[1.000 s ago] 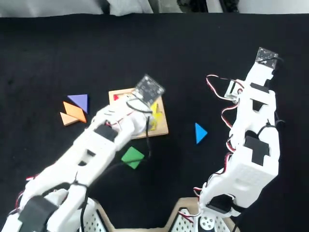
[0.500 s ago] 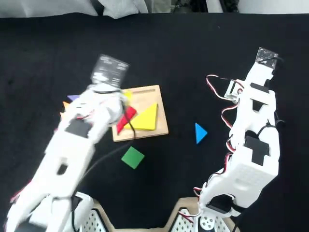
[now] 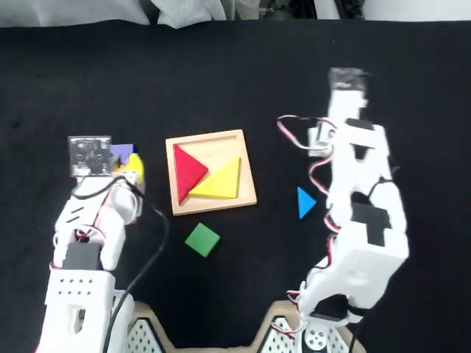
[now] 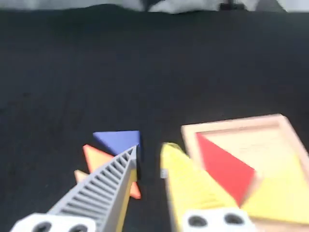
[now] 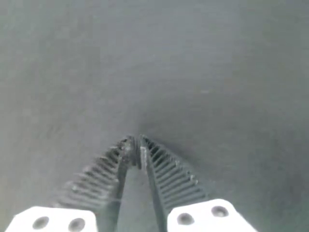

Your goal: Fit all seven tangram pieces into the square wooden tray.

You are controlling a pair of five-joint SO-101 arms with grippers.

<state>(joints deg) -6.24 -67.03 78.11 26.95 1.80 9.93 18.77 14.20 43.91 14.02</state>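
The square wooden tray (image 3: 249, 165) lies mid-table and holds a red triangle (image 3: 188, 168) and a yellow triangle (image 3: 223, 181). A green square (image 3: 202, 240) lies in front of it, and a blue triangle (image 3: 305, 202) to its right. Left of the tray, my left gripper (image 3: 126, 166) hangs over a purple triangle (image 3: 122, 152). In the left wrist view the gripper (image 4: 149, 151) is slightly open and empty, its fingers pointing at the purple triangle (image 4: 118, 139) and orange pieces (image 4: 98, 156); the tray (image 4: 227, 128) lies beside them. My right gripper (image 5: 134, 145) is shut and empty above black cloth.
The right arm (image 3: 360, 198) stands upright just right of the blue triangle. A black cloth covers the whole table. The arms' bases sit at the front edge, and pale fabric lies beyond the far edge.
The left arm swung left from over the tray to the purple and orange pieces, uncovering the red and yellow triangles. The right arm shifted left in the last half second.
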